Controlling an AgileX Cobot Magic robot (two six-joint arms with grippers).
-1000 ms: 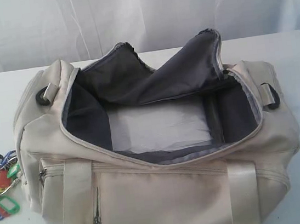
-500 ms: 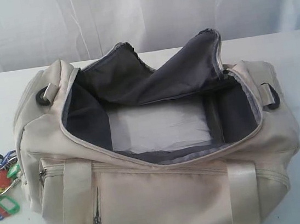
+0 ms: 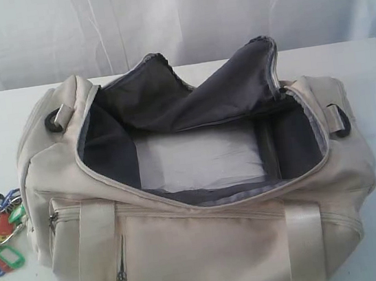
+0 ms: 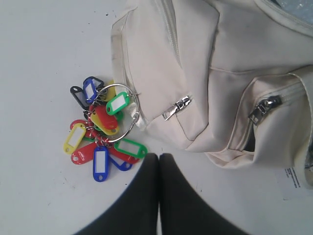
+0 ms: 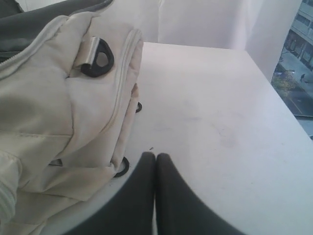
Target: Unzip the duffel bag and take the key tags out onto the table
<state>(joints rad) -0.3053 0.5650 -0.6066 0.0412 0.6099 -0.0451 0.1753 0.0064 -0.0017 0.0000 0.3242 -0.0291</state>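
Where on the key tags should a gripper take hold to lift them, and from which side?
Probably the large metal ring, from above, on its side away from the duffel bag, which crowds it. The key tags lie flat and fanned, offering little to pinch.

Your left gripper (image 4: pixel 159 156) shows as two matte black fingers (image 4: pixel 188 205), wide at the base and curving inward to narrow rounded tips, with a thin seam between them. Your right gripper (image 5: pixel 155 155) looks the same: two smooth, plain black fingers, tapering to rounded tips that meet along a fine line.
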